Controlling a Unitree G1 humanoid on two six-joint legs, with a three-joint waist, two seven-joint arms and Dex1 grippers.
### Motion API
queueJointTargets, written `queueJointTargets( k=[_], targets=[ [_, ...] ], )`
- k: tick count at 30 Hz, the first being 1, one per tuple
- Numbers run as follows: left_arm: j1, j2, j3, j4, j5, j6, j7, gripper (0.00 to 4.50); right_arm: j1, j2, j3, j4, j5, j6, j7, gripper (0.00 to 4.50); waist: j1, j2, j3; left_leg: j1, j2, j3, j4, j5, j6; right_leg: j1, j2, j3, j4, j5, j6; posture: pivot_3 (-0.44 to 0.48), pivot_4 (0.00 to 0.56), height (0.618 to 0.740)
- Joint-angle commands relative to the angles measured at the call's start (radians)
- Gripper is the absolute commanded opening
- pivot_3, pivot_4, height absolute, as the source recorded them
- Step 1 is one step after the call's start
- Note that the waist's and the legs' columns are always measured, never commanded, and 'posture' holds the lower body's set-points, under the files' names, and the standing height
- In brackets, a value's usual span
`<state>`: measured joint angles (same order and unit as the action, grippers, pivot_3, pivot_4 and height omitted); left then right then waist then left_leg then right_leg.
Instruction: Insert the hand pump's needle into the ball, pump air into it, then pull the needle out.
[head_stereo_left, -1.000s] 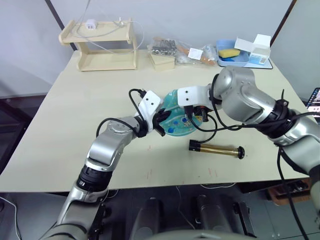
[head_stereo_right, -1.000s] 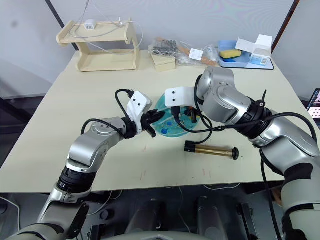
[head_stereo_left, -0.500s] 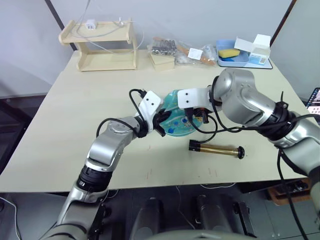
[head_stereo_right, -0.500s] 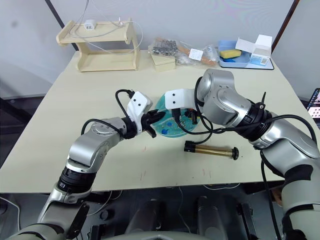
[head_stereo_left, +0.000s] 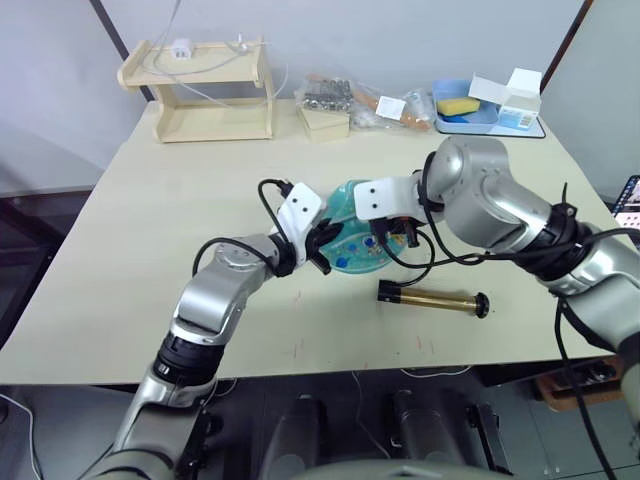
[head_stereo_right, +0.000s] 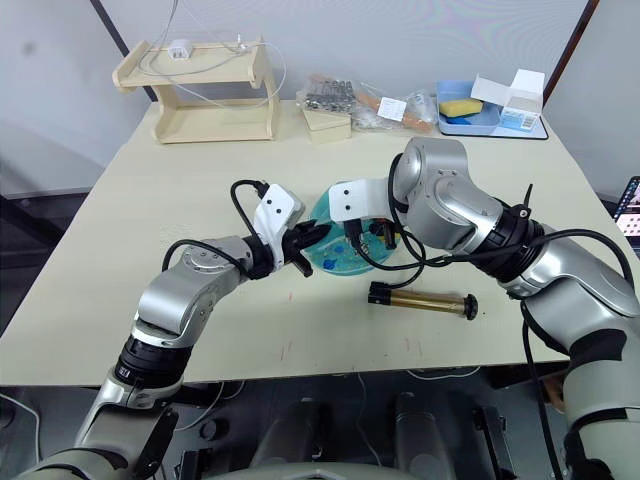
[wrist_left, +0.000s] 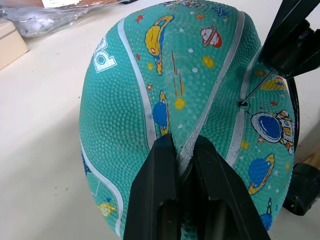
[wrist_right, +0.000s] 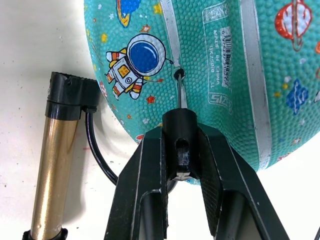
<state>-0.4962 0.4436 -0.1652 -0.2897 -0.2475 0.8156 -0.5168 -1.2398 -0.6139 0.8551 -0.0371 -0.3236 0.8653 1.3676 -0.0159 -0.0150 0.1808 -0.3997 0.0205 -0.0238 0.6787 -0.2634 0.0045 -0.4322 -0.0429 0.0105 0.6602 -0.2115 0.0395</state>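
Observation:
The deflated teal ball (head_stereo_left: 352, 240) lies mid-table, slumped and creased. My left gripper (wrist_left: 182, 150) is shut on a raised fold of the ball's skin at its near-left side, also seen in the head view as the left gripper (head_stereo_left: 322, 252). My right gripper (wrist_right: 181, 140) is shut on the black fitting of the needle (wrist_right: 179, 92). The thin pin reaches the ball's valve hole (wrist_right: 177, 73) beside an astronaut print, its tip at the hole. The hand pump (head_stereo_left: 432, 297) lies flat on the table just right of the ball, its black hose (wrist_right: 97, 145) looping up to the fitting.
At the back of the table stand a wooden rack (head_stereo_left: 205, 90), a small wooden box (head_stereo_left: 325, 121), plastic bags of small parts (head_stereo_left: 360, 100) and a blue tray (head_stereo_left: 480, 112) with a yellow sponge and white boxes. The table's front edge (head_stereo_left: 300, 372) runs near the pump.
My right wrist has shifted very slightly over the ball. The left gripper, ball and pump have stayed put.

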Motion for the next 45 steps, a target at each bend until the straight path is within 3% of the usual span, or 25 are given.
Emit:
queueJointTargets(
  k=[1,26,37,42,45],
  targets=[
    [0.021,0.005,-0.014,0.003,0.014,0.011,0.002,0.0,0.001,0.004,-0.001,-0.003,-0.004,-0.028,0.03,0.31,0.0,0.0,0.0,0.0,0.0,0.0,0.0,0.0,0.0,0.0,0.0,0.0,0.0,0.0,0.0,0.0,0.15,0.74],
    [0.041,0.0,-0.027,0.006,0.035,-0.017,0.0,0.0,0.006,0.072,0.005,0.121,-0.087,-0.228,0.127,0.31,-0.003,-0.001,-0.001,0.003,0.0,0.0,0.0,0.0,0.0,0.002,0.0,0.001,0.0,0.0,0.0,0.0,0.15,0.74],
    [0.045,-0.023,-0.015,0.048,0.01,-0.021,-0.028,0.0,0.003,0.2,-0.039,0.288,-0.125,-0.274,0.1,0.31,-0.018,-0.001,-0.002,0.007,0.0,0.0,0.0,0.0,0.0,0.005,0.0,0.001,0.001,0.0,0.0,0.0,0.15,0.74],
    [0.032,-0.037,0.002,0.086,-0.008,-0.027,-0.063,0.0,0.009,0.255,-0.069,0.335,-0.135,-0.276,0.072,0.31,-0.025,-0.001,-0.002,0.021,0.0,0.0,-0.003,0.0,0.0,0.018,0.0,0.0,0.0,-0.003,0.002,0.0,0.15,0.74],
    [0.029,-0.045,0.008,0.095,-0.021,-0.023,-0.083,0.0,0.013,0.279,-0.077,0.352,-0.144,-0.274,0.059,0.31,-0.025,-0.001,-0.003,0.021,0.001,-0.001,-0.003,0.0,0.0,0.018,0.001,-0.001,0.0,-0.004,0.001,0.0,0.15,0.74]
  ],
)
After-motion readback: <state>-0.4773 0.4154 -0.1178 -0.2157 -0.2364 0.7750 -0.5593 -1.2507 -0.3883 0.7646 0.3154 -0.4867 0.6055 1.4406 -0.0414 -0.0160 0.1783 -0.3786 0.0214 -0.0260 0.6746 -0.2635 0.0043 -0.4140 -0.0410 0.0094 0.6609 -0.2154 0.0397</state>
